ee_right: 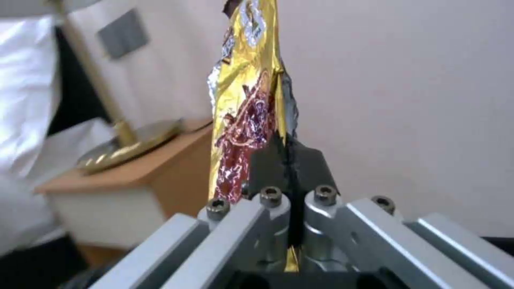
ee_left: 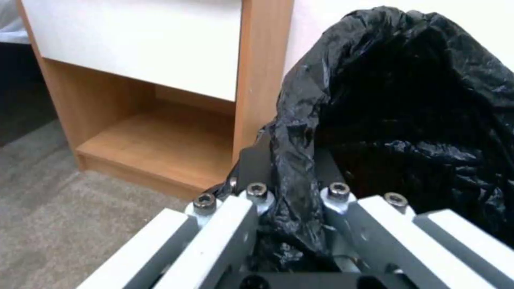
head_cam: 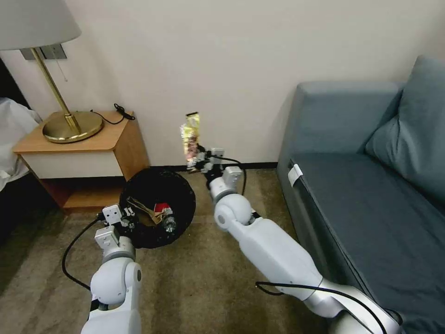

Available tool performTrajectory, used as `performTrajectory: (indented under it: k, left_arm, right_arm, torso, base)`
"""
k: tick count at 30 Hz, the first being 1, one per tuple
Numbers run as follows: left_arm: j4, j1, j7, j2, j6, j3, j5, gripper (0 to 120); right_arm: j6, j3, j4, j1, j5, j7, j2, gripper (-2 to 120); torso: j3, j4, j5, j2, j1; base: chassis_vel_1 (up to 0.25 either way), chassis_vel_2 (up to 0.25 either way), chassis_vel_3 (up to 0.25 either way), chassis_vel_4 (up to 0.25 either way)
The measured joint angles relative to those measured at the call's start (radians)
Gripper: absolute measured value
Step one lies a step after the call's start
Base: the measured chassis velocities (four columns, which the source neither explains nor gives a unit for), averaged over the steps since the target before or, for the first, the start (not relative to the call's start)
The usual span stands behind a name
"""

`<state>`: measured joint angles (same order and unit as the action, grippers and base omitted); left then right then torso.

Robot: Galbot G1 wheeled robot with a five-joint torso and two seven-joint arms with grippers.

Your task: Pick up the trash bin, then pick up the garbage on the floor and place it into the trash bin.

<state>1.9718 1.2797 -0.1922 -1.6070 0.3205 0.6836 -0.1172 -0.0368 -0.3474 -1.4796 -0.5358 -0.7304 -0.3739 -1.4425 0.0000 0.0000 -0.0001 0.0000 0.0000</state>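
The trash bin point(head_cam: 178, 197), wrapped in a crinkly black bag point(ee_left: 407, 100), hangs tilted above the carpet. My left gripper point(head_cam: 127, 217) is shut on its near rim point(ee_left: 292, 160). Inside lie tan paper point(head_cam: 141, 208), a red wrapper point(head_cam: 161, 207) and a clear bottle point(head_cam: 168, 223). A brown-gold snack wrapper point(head_cam: 190, 134) stands upright in my right gripper point(head_cam: 197, 162), which is shut on its lower end point(ee_right: 243, 132). That gripper is raised beyond the bin's far right side, near the wall.
A wooden nightstand point(head_cam: 83, 153) with a brass lamp point(head_cam: 69, 123) stands left of the bin, with its open shelf point(ee_left: 155, 148) close behind my left gripper. A blue-grey sofa point(head_cam: 371, 185) fills the right side. Carpet point(head_cam: 194, 278) lies between my arms.
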Motion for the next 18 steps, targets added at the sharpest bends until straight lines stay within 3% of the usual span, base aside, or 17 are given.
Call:
performTrajectory:
  k: [5, 15, 18]
  left_arm:
    - [0.009, -0.007, -0.001, -0.001, 0.007, -0.009, 0.004, 4]
    - [0.01, -0.006, -0.004, -0.001, 0.008, -0.015, 0.009, 4]
    - [0.009, -0.005, -0.004, -0.001, 0.008, -0.016, 0.009, 4]
  right_arm:
    - [-0.011, -0.103, 0.057, 0.001, 0.068, 0.01, 0.003, 0]
    - [-0.018, -0.124, 0.094, -0.052, 0.139, 0.047, -0.01, 0]
    - [-0.016, -0.127, 0.092, -0.069, 0.156, 0.055, -0.008, 10]
  torso:
    - [0.0, -0.0001, 0.0, 0.0, 0.0]
    - [0.0, 0.0, 0.0001, 0.0, 0.0]
    - [0.0, 0.0, 0.0001, 0.0, 0.0]
  base:
    - [0.0, 0.0, 0.0, 0.0]
    - [0.0, 0.0, 0.0, 0.0]
    - [0.0, 0.0, 0.0, 0.0]
